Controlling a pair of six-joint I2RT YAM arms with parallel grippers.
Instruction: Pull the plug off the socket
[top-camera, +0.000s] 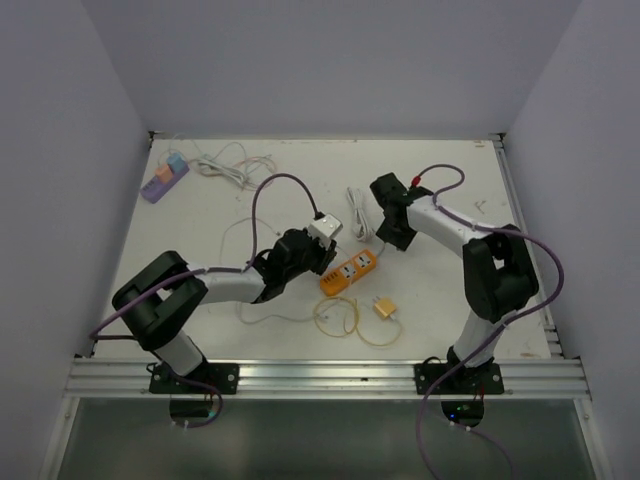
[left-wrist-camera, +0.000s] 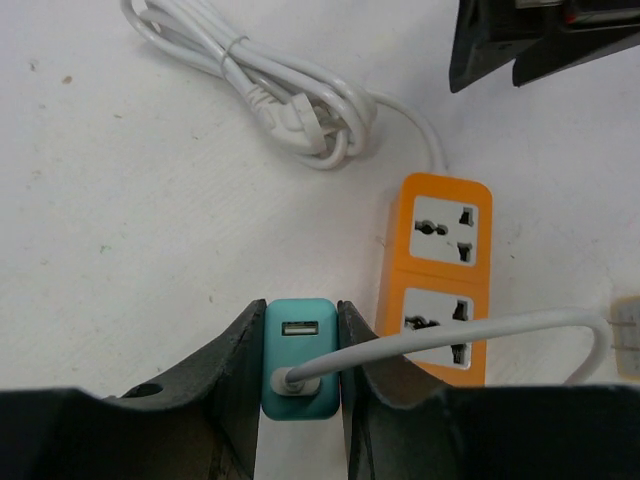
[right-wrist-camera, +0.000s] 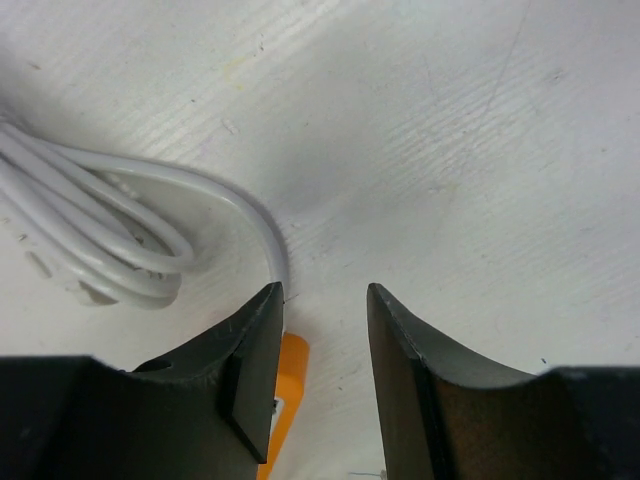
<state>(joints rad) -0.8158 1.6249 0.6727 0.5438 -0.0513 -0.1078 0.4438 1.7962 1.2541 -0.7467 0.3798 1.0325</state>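
A teal plug (left-wrist-camera: 301, 350) with a USB port and a grey cable (left-wrist-camera: 480, 330) in it sits clamped between the fingers of my left gripper (left-wrist-camera: 301, 310), which is shut on it. The orange socket strip (left-wrist-camera: 440, 270) lies on the table just to its right. Both of its outlets show empty, and the plug is apart from it. In the top view the left gripper (top-camera: 318, 262) hangs beside the strip (top-camera: 349, 272), and the plug is hidden there. My right gripper (right-wrist-camera: 325, 295) stands open over the table by the strip's far end (right-wrist-camera: 290, 380), holding nothing.
The strip's coiled white cord (top-camera: 358, 213) lies behind it. A small yellow adapter (top-camera: 385, 309) and a yellow cable loop (top-camera: 340, 318) lie near the front. A purple power strip (top-camera: 164, 180) and loose white cable (top-camera: 225, 165) sit at the back left.
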